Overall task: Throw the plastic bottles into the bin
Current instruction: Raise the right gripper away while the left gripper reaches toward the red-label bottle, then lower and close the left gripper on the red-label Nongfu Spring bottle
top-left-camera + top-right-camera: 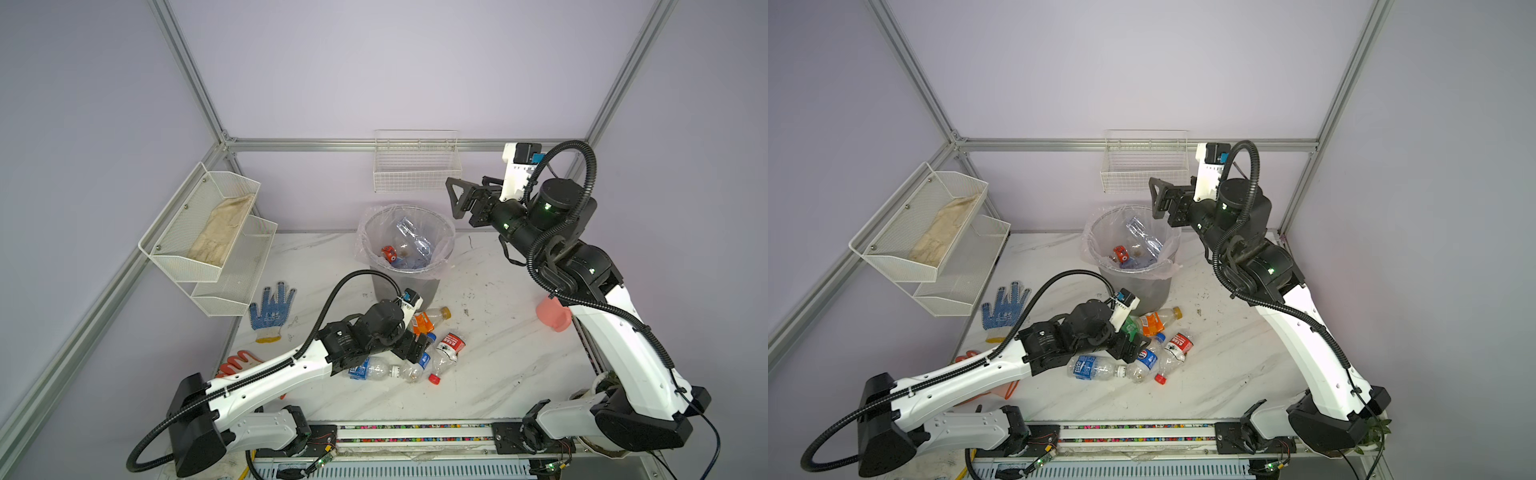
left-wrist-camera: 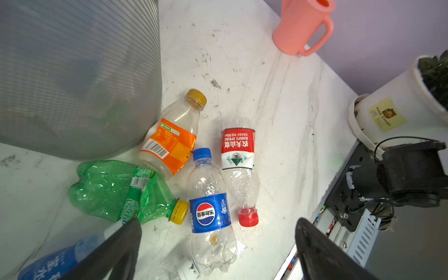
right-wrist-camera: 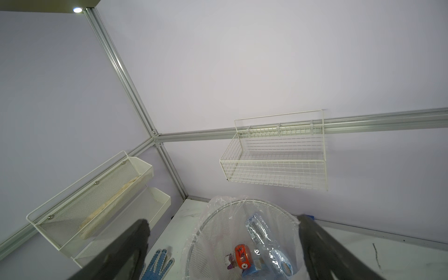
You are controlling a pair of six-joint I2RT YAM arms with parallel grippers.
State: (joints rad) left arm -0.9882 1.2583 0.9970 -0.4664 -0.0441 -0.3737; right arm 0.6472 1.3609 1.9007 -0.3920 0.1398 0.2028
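Several plastic bottles lie close together on the marble table in front of the bin [image 1: 399, 289]: an orange-label one [image 2: 169, 143], a red-label one [image 2: 238, 150], a blue Pepsi one [image 2: 209, 213], a crushed green one [image 2: 114, 189] and a blue-label water bottle [image 1: 370, 369]. My left gripper [image 2: 218, 223] hangs open well above the Pepsi bottle, its fingers clear of it. My right gripper [image 1: 453, 198] is open and empty, held high by the bin's right rim. More bottles [image 3: 242, 257] lie inside the bagged bin [image 3: 211, 232].
A pink watering can [image 1: 552, 313] stands at the table's right edge beside a white plant pot [image 2: 392, 106]. A blue dotted glove [image 1: 272, 309] and an orange glove [image 1: 237, 363] lie on the left. White mesh shelves [image 1: 208, 232] and a wire basket [image 1: 417, 164] hang on the walls.
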